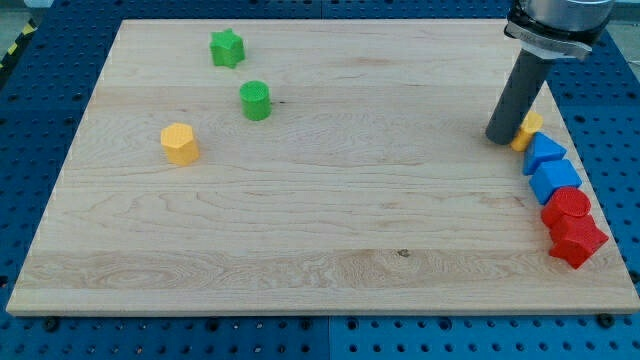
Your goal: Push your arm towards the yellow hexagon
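Your tip sits far from the yellow hexagon, at the surface's right edge.

You have no jaws here, only the rod; my tip (499, 138) rests on the wooden surface (330, 200) just left of a small yellow block (530, 128) whose shape you cannot make out. Below that run two blue blocks (548, 166) and two red blocks (572, 225) along the right edge. The yellow hexagon (180, 143) stands upright well across at the view's left, with no clear long axis. Up from it sit a green cylinder (255, 100) and a green star (227, 47).
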Available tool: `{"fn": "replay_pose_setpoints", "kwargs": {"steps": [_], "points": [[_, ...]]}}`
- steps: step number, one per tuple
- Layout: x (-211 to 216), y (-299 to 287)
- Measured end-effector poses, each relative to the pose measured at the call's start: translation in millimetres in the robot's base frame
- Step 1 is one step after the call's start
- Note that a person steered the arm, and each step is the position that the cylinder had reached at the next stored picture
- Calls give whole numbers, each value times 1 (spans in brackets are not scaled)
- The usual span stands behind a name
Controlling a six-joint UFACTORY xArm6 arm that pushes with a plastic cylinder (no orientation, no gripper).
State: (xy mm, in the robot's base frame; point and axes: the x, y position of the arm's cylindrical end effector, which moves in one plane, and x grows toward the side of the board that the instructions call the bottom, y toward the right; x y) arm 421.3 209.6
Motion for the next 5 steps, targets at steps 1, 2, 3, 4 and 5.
{"fn": "replay_pose_setpoints", "kwargs": {"steps": [1,2,3,4,5], "points": [[0,-1],[1,-6],[6,-32],[7,-53],[7,-53]]}}
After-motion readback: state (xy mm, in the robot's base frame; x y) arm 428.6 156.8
